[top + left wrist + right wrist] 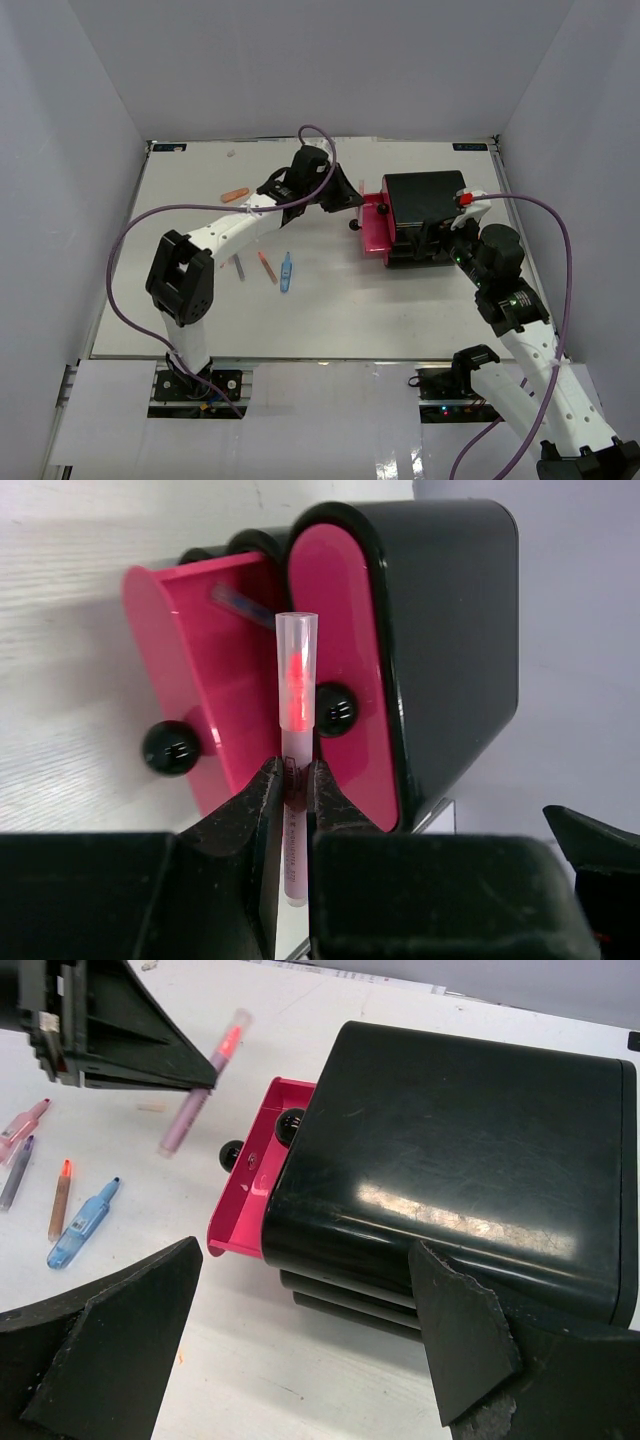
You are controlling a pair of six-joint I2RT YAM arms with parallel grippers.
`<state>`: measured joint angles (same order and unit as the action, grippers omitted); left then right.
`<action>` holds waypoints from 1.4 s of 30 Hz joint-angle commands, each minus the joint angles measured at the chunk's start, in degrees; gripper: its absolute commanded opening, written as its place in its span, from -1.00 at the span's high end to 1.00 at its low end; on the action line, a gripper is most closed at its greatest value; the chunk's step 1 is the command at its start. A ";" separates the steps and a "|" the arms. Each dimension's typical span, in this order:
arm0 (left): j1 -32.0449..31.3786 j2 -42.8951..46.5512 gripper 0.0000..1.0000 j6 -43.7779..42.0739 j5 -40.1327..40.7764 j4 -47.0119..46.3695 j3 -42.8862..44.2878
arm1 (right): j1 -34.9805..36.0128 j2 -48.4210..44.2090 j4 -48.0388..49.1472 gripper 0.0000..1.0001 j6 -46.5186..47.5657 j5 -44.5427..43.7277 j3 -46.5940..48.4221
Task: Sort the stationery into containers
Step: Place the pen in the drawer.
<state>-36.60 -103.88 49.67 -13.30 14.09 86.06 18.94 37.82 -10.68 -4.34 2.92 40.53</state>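
Seen from overhead, the left arm (225, 228) reaches across the white table (330, 320) toward a black cabinet (425, 200) on the right. One magenta drawer (372, 232) of the cabinet is pulled out. The right arm (515, 310) ends close against the cabinet's near side. A salmon pen (236, 194), a grey-blue pen (238, 267), an orange pen (267, 267) and a light-blue piece (286, 272) lie loose on the table, well apart from the cabinet. In the left wrist view, the left gripper (292, 775) is clamped on a translucent pink pen (297, 680) that points at the drawer fronts. Another pen (240, 605) lies inside the open drawer. In the right wrist view, the right gripper (290, 1360) is spread wide and holds nothing. The held pink pen hangs tilted in the air just beside the open drawer, not in it.
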 commanded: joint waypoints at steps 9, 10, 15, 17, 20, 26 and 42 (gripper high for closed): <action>-3.83 -5.37 0.39 3.95 2.75 -2.05 5.96 | 0.40 -1.61 1.18 -0.80 0.30 -0.98 -0.37; -3.83 -5.37 0.38 4.03 3.01 -1.96 5.87 | 0.40 -1.61 1.27 -0.80 0.30 -0.98 -0.37; -3.92 -5.55 0.15 3.94 3.81 -1.70 5.61 | 0.48 -1.70 1.36 -0.80 0.47 -1.16 -0.81; -3.92 -5.46 0.04 3.77 3.98 -1.61 5.52 | 0.48 -1.61 1.36 -0.81 0.47 -1.07 -0.72; -3.92 -4.41 -0.07 2.89 4.77 -0.99 5.26 | 0.49 -1.52 1.36 -0.80 0.56 -0.90 -0.63; -3.57 -0.02 -0.36 -5.71 13.90 5.24 3.77 | 0.57 -1.09 1.27 -0.80 0.56 0.51 -0.11; 11.90 19.68 -0.72 -34.95 20.51 12.37 -17.67 | 3.47 6.03 -3.21 -0.80 3.37 4.03 7.01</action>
<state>-24.82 -85.76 25.17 7.68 24.97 70.26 21.58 43.07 -13.15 -2.61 5.61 43.97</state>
